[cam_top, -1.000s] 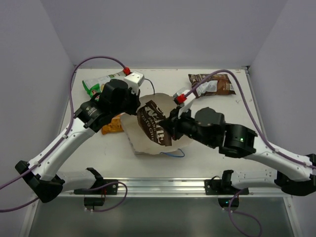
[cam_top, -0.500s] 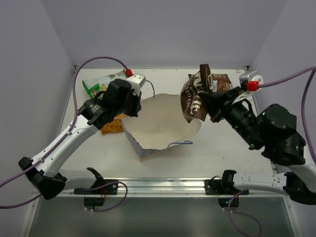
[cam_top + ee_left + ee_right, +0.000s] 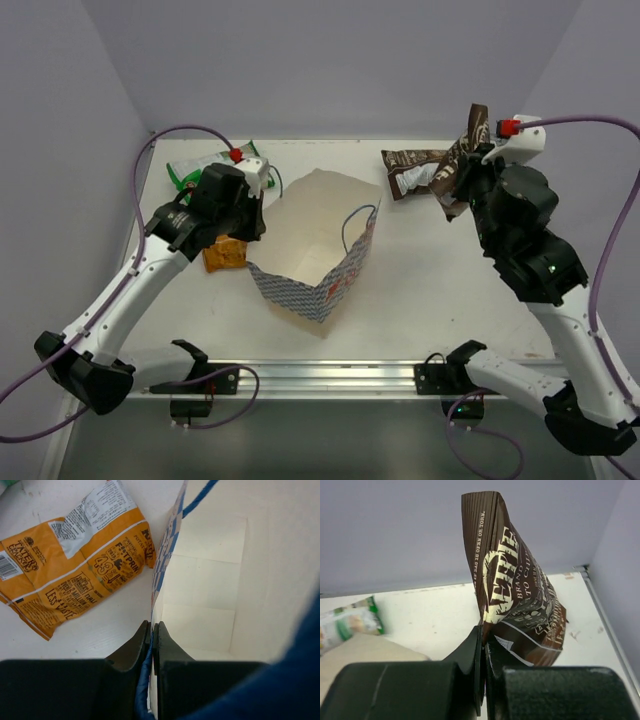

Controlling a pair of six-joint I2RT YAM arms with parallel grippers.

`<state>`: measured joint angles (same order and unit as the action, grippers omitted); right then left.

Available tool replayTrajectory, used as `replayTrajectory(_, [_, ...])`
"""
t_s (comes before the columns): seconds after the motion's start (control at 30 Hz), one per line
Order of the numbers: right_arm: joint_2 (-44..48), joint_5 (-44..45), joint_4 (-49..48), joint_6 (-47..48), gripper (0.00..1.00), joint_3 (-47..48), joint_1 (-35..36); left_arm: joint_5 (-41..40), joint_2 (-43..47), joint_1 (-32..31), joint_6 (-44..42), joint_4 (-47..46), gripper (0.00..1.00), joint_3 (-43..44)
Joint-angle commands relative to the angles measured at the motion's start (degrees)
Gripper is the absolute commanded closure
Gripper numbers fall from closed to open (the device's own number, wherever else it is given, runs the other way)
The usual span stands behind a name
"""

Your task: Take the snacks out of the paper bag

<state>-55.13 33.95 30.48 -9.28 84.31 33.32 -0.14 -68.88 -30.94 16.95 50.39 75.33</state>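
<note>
The tan paper bag (image 3: 318, 245) with its blue-and-white checkered band stands open mid-table. My left gripper (image 3: 250, 222) is shut on the bag's rim and blue cord (image 3: 151, 630) at its left side. My right gripper (image 3: 462, 185) is shut on a dark brown snack packet (image 3: 512, 597), held upright in the air at the far right. A second dark brown packet (image 3: 412, 170) lies flat on the table next to it. The orange packet (image 3: 70, 575) lies left of the bag. The green-and-white chip bag (image 3: 192, 170) lies at the far left, partly behind my left arm.
The table (image 3: 430, 290) is white, with grey walls close on the left, back and right. The arms' bases and cable clamps sit along the near rail (image 3: 320, 378). The bag's inside shows only bare paper in the left wrist view.
My right gripper lifted the dark brown packet out of the bag and carried it up to the far right. The bag, standing open before too, now shows more of its checkered front, held by my left gripper.
</note>
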Motion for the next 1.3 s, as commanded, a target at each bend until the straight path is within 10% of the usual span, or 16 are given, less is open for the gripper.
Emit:
replayTrajectory(0.0, [1.51,-3.53,-0.51,-5.73,1.00,-4.50,-5.19,2.86,1.82,1.14,0.19,-0.12,1.00,-1.50])
replayTrajectory(0.63, [5.22,-5.56,6.00,-16.64,1.00,-32.09,-17.76,6.82,0.68,1.23,-1.48,-4.34,1.00,-2.38])
replayTrajectory(1.07, [-29.22,-23.66,-1.65,-19.37,1.00,-19.63,-19.70,6.73,0.68,1.32,-0.08,-6.97,0.90,-1.68])
replayTrajectory(1.27, [-31.71,-29.21,-2.62,-18.68,0.66,-17.78,-19.70,6.82,0.68,1.32,0.89,-8.20,0.67,0.16])
